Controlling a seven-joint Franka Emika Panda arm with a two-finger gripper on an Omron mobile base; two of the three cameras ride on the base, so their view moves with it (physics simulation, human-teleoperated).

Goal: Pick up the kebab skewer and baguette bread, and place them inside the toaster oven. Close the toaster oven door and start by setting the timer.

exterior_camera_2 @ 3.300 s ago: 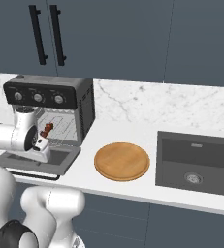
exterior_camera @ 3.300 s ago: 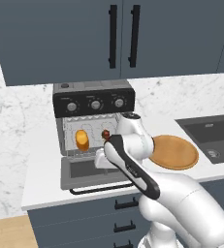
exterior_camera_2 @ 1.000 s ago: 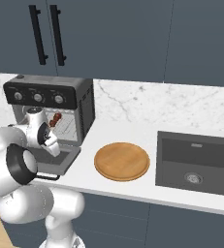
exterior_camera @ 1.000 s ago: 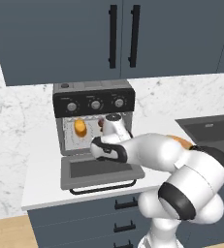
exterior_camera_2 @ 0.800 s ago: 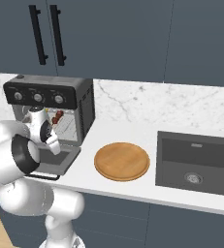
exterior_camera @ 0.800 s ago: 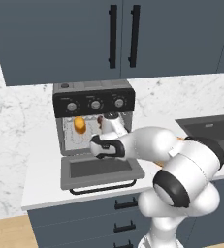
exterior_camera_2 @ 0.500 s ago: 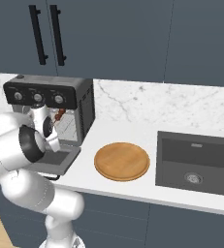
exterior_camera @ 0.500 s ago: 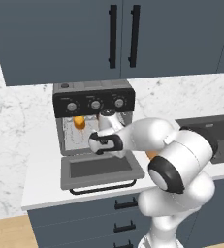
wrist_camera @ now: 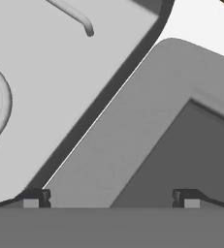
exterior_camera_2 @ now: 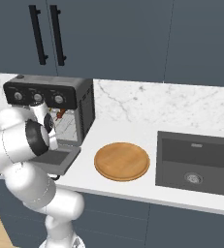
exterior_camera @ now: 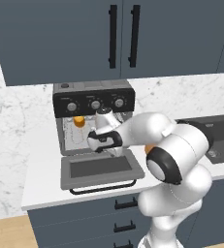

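Hovering with its jaws spread wide and nothing between them, the pincer (wrist_camera: 111,197) looks down on the hinge edge of the toaster oven door (exterior_camera: 101,169), which lies dropped open and flat in front of the toaster oven (exterior_camera: 94,117). In the left base view the hand sits at the oven's mouth, just above the door's inner edge. Inside the oven, the baguette bread (exterior_camera: 78,121) rests at the left of the cavity; in the right base view the kebab skewer (exterior_camera_2: 60,114) shows at the right of the cavity, beside the arm. Further right on the counter (exterior_camera_2: 133,191) lies a round wooden plate (exterior_camera_2: 121,161), then a dark sink (exterior_camera_2: 195,162).
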